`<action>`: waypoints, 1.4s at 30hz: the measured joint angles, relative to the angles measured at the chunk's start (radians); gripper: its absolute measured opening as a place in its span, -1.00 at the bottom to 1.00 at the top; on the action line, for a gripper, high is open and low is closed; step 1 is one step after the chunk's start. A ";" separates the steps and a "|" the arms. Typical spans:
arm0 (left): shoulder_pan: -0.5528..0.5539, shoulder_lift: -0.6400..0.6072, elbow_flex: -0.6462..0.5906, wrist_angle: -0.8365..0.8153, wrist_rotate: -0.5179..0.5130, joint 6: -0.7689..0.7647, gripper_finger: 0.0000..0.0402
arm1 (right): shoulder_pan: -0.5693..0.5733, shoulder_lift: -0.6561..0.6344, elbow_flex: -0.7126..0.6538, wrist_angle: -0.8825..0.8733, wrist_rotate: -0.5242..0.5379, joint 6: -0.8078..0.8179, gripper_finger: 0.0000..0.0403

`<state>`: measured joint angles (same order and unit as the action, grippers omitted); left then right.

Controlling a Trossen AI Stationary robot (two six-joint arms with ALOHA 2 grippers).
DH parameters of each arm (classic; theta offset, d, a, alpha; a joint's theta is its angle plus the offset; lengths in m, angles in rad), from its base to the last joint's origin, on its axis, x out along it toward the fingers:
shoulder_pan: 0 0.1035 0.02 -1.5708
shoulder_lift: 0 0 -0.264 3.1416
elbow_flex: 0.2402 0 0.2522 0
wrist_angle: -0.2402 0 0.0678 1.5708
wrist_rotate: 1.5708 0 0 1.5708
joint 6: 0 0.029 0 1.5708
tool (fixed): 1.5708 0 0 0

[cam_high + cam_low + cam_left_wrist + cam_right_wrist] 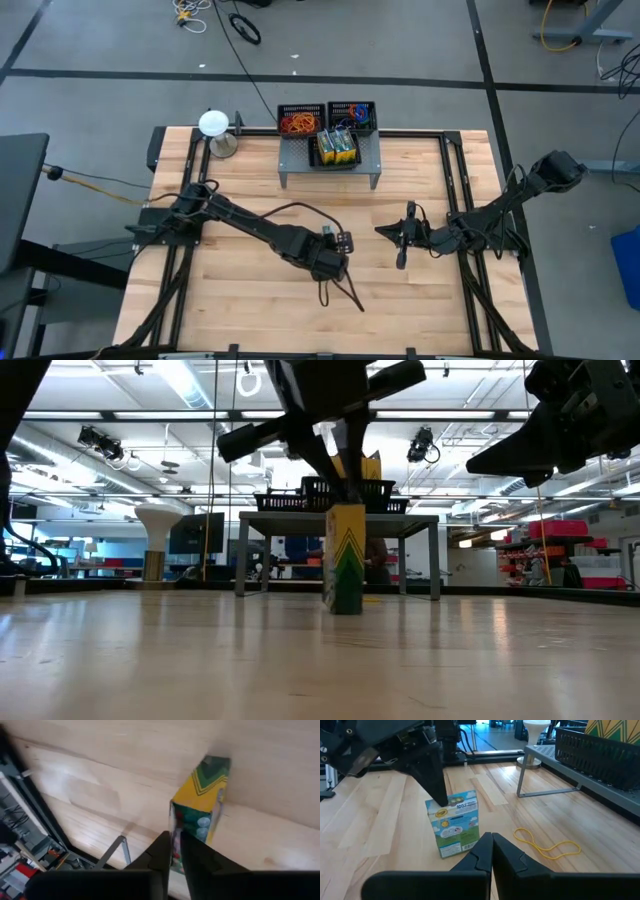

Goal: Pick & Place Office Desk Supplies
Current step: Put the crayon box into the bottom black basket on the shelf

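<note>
A yellow-green card box (346, 560) stands upright on its bottom end at the middle of the table, also seen in the right wrist view (455, 827). My left gripper (175, 857) is over it, with its fingers closed on the box's top. My right gripper (403, 240) hangs to the right of the box, shut and holding nothing (492, 851). A yellow rubber-band loop (547, 847) lies flat on the wood between the box and the shelf. My left gripper has the box's top edge (173, 839) between its two fingers, near one upper corner (441, 806). The fingers come from above, slanting down. The box stands upright with its bottom end on the table.
A grey perforated shelf (330, 172) stands at the far middle. It carries two black mesh trays (300, 122) (352, 115) with rubber bands, and more card boxes (337, 150). A white flared cup shape on a metal base is at the far left.
</note>
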<state>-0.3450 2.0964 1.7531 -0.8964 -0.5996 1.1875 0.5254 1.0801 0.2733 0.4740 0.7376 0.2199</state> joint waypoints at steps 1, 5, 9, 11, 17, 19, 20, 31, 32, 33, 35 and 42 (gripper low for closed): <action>0.000 0.000 0.000 0.008 -0.001 -0.007 -0.71 | 0.000 0.000 0.000 0.000 0.000 0.000 -0.96; -0.001 0.000 0.000 0.010 -0.003 -0.056 -0.54 | 0.000 0.000 0.000 0.000 0.000 0.000 -0.96; -0.001 0.000 0.000 0.010 -0.028 -0.106 -0.39 | 0.000 0.000 0.000 0.000 0.000 0.000 -0.96; -0.001 0.000 0.000 0.010 -0.051 -0.117 -0.34 | 0.000 0.000 0.000 0.000 0.000 0.000 -0.96; 0.000 -0.028 0.001 0.010 -0.066 -0.134 -0.22 | 0.000 0.000 0.000 0.000 0.000 0.000 -0.96; 0.005 -0.034 0.013 0.003 -0.062 -0.163 -0.20 | 0.000 0.000 0.000 0.000 0.000 0.000 -0.96; 0.005 -0.035 0.020 -0.001 -0.058 -0.182 -0.18 | 0.000 0.000 0.000 0.000 0.000 0.000 -0.96; 0.019 -0.037 0.139 -0.120 -0.053 -0.342 -0.11 | 0.000 0.000 0.000 0.000 0.000 0.000 -0.96; 0.020 -0.038 0.150 -0.143 -0.052 -0.371 -0.12 | 0.000 0.000 0.000 0.000 0.000 0.000 -0.96; 0.021 -0.038 0.159 -0.166 -0.052 -0.407 -0.12 | 0.000 0.000 0.000 0.000 0.000 0.000 -0.96; 0.026 -0.038 0.170 -0.209 -0.047 -0.516 -0.14 | 0.000 0.000 0.000 0.000 0.000 0.000 -0.96; 0.057 -0.119 0.028 -0.295 0.230 -1.040 -0.50 | -0.001 0.000 0.000 -0.014 -0.030 0.103 -0.96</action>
<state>-0.2876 1.9771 1.7811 -1.1914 -0.3696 0.1476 0.5247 1.0800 0.2737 0.4601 0.7073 0.3228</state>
